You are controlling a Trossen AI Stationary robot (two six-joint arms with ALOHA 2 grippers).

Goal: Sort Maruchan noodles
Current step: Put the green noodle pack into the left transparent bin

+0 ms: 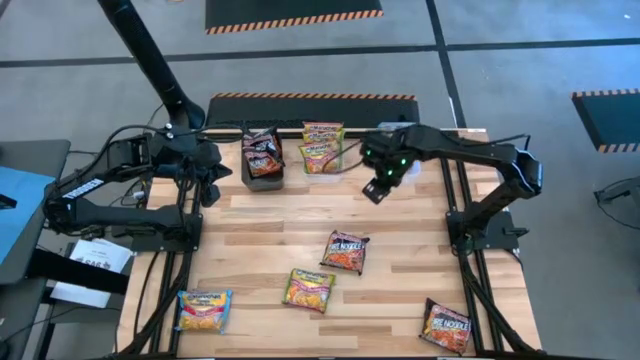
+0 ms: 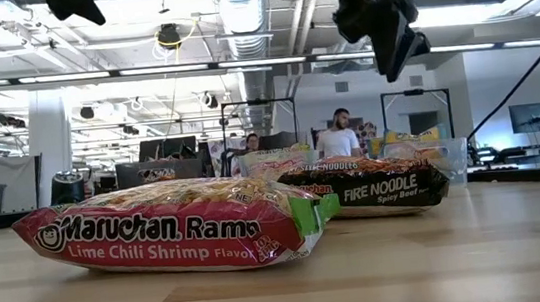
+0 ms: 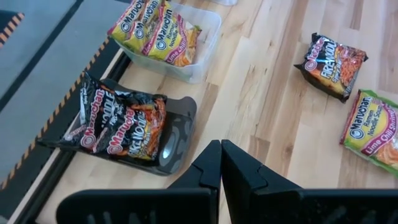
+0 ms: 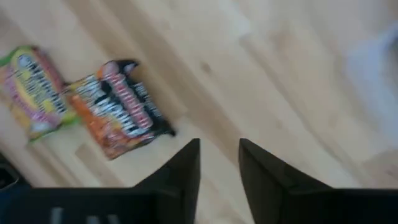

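Several Maruchan noodle packets lie flat on the wooden table: a dark one (image 1: pixel 345 250), a yellow-green one (image 1: pixel 308 290), a yellow one (image 1: pixel 203 310) and a dark one (image 1: pixel 446 325). At the far edge, dark packets (image 3: pixel 118 121) rest in a black tub (image 1: pixel 262 160), and yellow-green packets (image 3: pixel 155 34) rest in a clear tub (image 1: pixel 322 150). My right gripper (image 4: pixel 219 168) hovers open above bare wood to the right of the clear tub, with nothing between its fingers. My left gripper (image 3: pixel 221 168) is shut and empty, held above the table's left side near the black tub.
In the low view, a Lime Chili Shrimp packet (image 2: pixel 177 226) lies nearest, with a Fire Noodle packet (image 2: pixel 374 180) behind it. Bare wood stretches between the tubs and the loose packets. People stand in the room beyond the table's far edge.
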